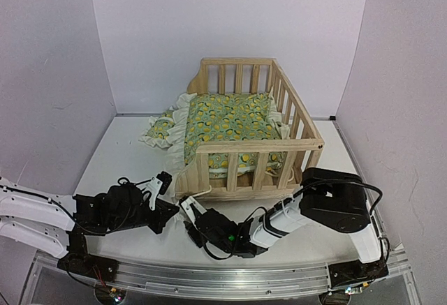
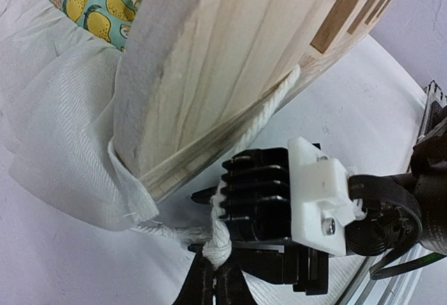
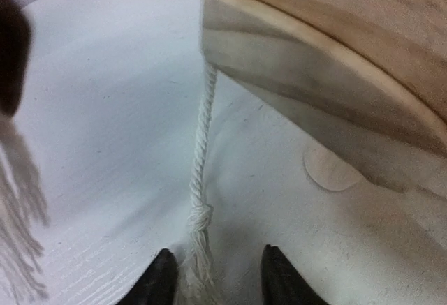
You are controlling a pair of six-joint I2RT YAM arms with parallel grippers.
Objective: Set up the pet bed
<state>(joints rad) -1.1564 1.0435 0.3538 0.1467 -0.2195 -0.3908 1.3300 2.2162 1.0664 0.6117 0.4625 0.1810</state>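
Note:
The pet bed [image 1: 279,144], a pale pine slatted frame, stands mid-table. Its lemon-patterned cushion [image 1: 227,120] lies inside and spills over the low left side, with the small pillow [image 1: 161,125] beside it. My left gripper [image 2: 213,271] is by the bed's near-left corner, shut on the knot of a white cord [image 2: 220,243]. My right gripper [image 3: 217,250] lies low at the same corner, open. The frayed end of a second white cord [image 3: 200,216] lies between its fingers, and that cord runs up to the bed's base [image 3: 314,75].
The cushion's cream ruffle [image 2: 63,130] drapes on the table beside the frame's corner [image 2: 230,54]. The right gripper's black-and-white body [image 2: 307,200] sits close against my left fingers. White walls enclose the table on the left, back and right.

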